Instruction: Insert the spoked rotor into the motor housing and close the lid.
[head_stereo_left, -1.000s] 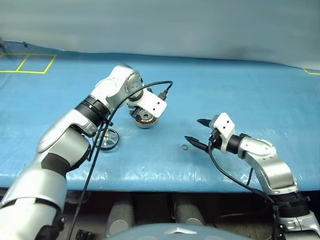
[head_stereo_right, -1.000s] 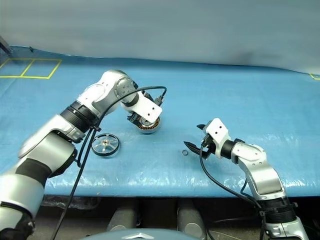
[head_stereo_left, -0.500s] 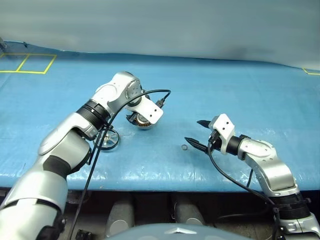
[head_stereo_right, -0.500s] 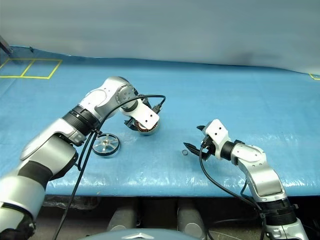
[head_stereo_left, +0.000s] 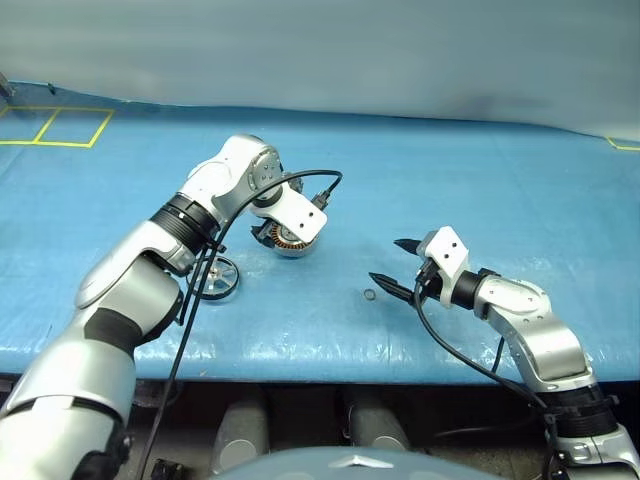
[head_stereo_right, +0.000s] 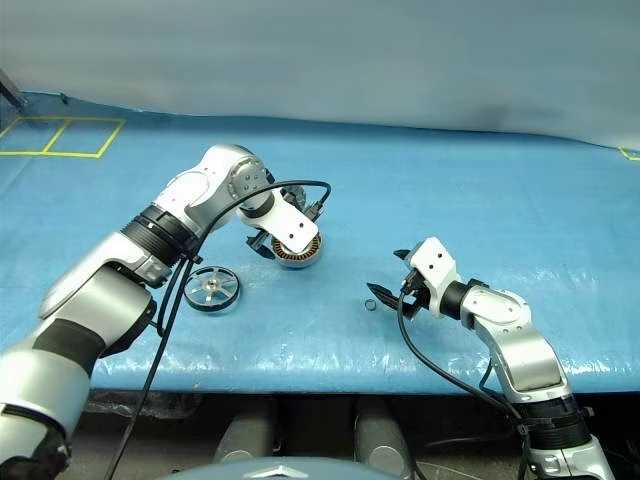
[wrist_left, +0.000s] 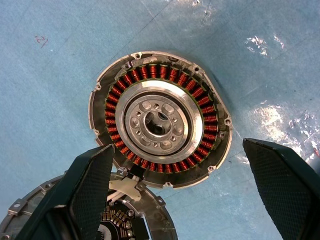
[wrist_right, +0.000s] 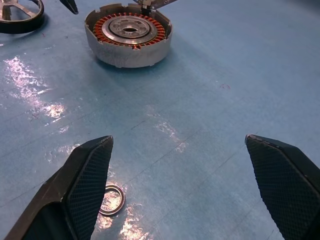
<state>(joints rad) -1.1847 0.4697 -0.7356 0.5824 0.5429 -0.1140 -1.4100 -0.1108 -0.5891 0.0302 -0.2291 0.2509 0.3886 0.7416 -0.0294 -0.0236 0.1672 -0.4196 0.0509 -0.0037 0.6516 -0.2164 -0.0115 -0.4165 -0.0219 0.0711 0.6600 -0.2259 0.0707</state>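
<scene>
Blue worktop (head_stereo_left: 480, 190), slightly wrinkled and shiny, yellow taped square (head_stereo_left: 60, 125) in the far left corner.

Motor housing (wrist_left: 160, 131) resting flat near the middle of the worktop, open side up: copper-orange ring of windings around a silver hub with a dark centre hole. Lid (wrist_left: 127, 222) swung open, joined to the housing's rim by a short white link, standing tilted up from it off the worktop with its dark inner face showing.

Left gripper (wrist_left: 180, 195) hanging directly above the housing, pointing steeply down, fingers (wrist_left: 90, 190) spread wide apart and holding nothing; one fingertip over the hinge side, over the lid's edge, the other off to the opposite side over bare worktop. No contact with the housing to be made out.

Spoked rotor (head_stereo_right: 211, 288) lying flat on the worktop to the left of the housing and nearer the front edge, apart from it, partly behind the left arm's black cable (head_stereo_left: 190, 310).

Right gripper (head_stereo_left: 395, 263) low over the worktop well to the right of the housing, pointing nearly level toward the left, fingers (wrist_right: 85, 185) wide apart and empty. Small dark ring (wrist_right: 111, 200) flat on the worktop just beside one right fingertip, touching or not impossible to tell.
</scene>
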